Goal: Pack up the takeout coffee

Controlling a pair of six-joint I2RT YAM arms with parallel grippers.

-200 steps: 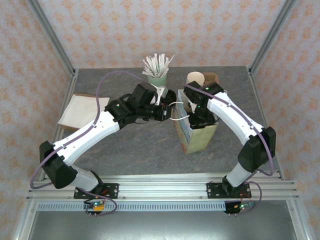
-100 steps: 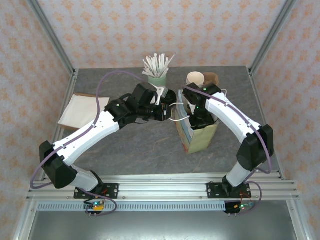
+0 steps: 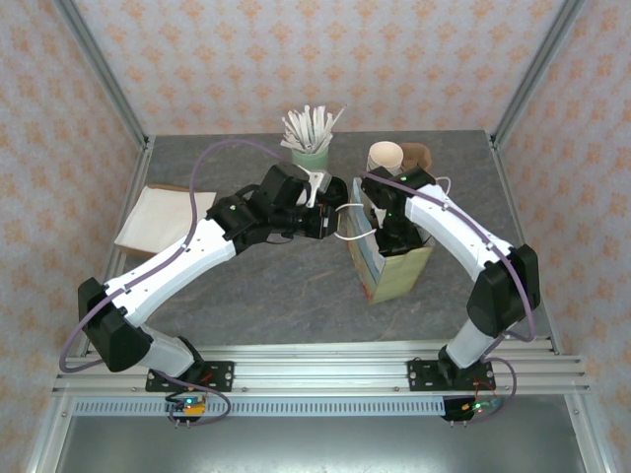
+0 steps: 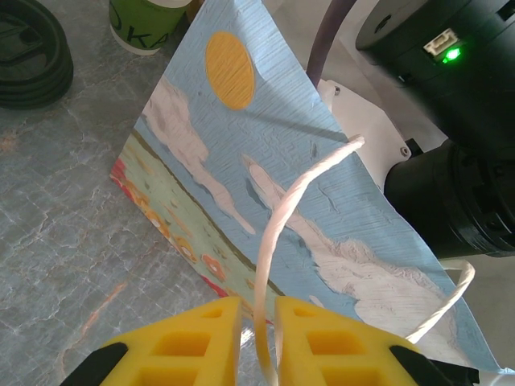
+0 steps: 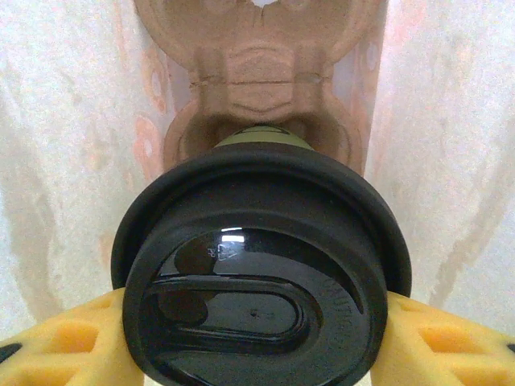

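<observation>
The left claw point(image 4: 257, 326) pinches the white string handle point(image 4: 302, 189) of the paper bag point(image 4: 241, 145). The right claw point(image 5: 253, 338), inside the bag, clamps the black-lidded coffee cup point(image 5: 261, 241), a cardboard tray point(image 5: 257, 72) just beyond it.

1. The top external camera sits high above and behind the arm bases point(image 3: 187, 372). It tilts down and forward across the table point(image 3: 286, 291) toward the patterned back wall point(image 3: 315, 59), far enough off to hold both arms whole.
2. The left wrist camera looks out over the left end effector point(image 4: 257, 310) at the bottom of its frame. It is very near the paper bag point(image 4: 265, 153) and its white handle point(image 4: 290, 209), with the table at left.
3. The right wrist camera faces down into the bag past the right end effector point(image 5: 257, 338), tight on the takeout coffee point(image 5: 257, 265) lid.
4. The top and left wrist views share the bag's outer side, the handle and the table beside it.
</observation>
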